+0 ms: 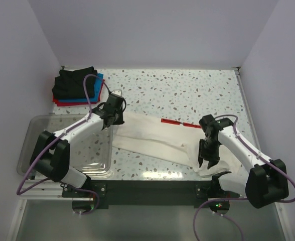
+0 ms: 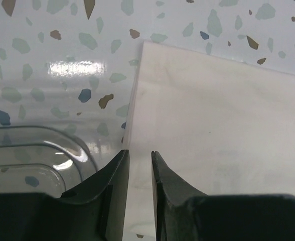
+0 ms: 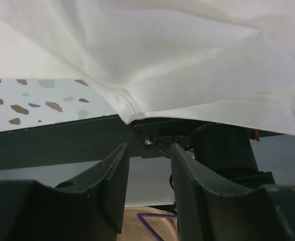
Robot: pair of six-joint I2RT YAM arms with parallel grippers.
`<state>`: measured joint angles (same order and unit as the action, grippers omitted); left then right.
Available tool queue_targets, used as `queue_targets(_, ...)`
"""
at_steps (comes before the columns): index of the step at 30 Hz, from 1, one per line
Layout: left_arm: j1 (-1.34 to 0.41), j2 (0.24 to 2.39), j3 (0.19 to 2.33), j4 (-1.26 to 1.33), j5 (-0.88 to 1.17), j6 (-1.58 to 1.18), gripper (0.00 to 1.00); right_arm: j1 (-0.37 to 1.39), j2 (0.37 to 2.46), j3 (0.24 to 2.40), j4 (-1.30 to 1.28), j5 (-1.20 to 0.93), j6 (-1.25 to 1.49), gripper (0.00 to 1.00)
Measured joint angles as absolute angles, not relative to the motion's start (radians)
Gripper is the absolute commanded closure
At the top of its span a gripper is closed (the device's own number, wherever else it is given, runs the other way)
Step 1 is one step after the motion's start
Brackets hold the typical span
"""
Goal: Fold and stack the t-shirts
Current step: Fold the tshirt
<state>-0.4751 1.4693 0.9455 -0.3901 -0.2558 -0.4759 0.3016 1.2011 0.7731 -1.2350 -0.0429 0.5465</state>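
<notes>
Three plain pale walls [image 1: 152,30] close in a white table [image 1: 187,90] speckled with grey, brown and blue chips, glossy enough to throw back the lamp. A dark rail [image 1: 152,188] runs along its near edge. At the far left lies a folded stack: a black t-shirt [image 1: 75,80] on top, a blue t-shirt [image 1: 99,79] under it, and a red t-shirt [image 1: 58,102] at the bottom, showing only as a thin edge. Nearer, still at the left, a clear plastic tub [image 1: 37,130] sits on the table. The left gripper [image 2: 140,153] hangs just past the tub's far right corner, over the left edge of the white t-shirt [image 1: 152,138]. Its fingers stand close with a narrow slit between them, straddling that edge, and I cannot tell whether they pinch the cloth. The white t-shirt lies as a long folded band slanting from centre left to near right, where its end droops over the table edge. A red print [image 1: 180,123] shows only as a thin strip along its far edge, with no lettering readable. The right gripper [image 3: 148,148] is at the drooping end, fingers spread with nothing between them and the cloth just beyond the tips
</notes>
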Motion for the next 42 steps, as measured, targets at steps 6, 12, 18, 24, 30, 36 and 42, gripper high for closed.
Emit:
queue_targets(6, -0.504, 1.610, 1.064, -0.389, -0.203, -0.483, 0.71, 0.303, 1.218, 0.908, -1.259, -0.036, 0.557, 0.33)
queue_targets(12, -0.517, 1.771, 1.136, -0.385, -0.115, -0.497, 0.72, 0.300, 1.298, 1.012, -1.176, 0.035, 0.596, 0.28)
queue_targets(18, -0.510, 1.891, 1.219, -0.391, -0.062, -0.498, 0.75, 0.262, 1.368, 1.012, -1.046, 0.056, 0.633, 0.21)
queue_targets(24, -0.459, 1.971, 1.316, -0.390, -0.022, -0.498, 0.75, 0.197, 1.432, 0.962, -0.920, 0.061, 0.643, 0.20)
queue_targets(30, -0.418, 2.085, 1.480, -0.400, -0.007, -0.487, 0.75, 0.168, 1.515, 0.929, -0.839, 0.061, 0.636, 0.18)
queue_targets(36, -0.400, 2.233, 1.708, -0.435, -0.019, -0.458, 0.75, 0.167, 1.647, 0.945, -0.768, 0.057, 0.616, 0.16)
queue_targets(42, -0.370, 2.358, 1.914, -0.470, -0.053, -0.429, 0.75, 0.163, 1.768, 1.076, -0.821, 0.033, 0.574, 0.13)
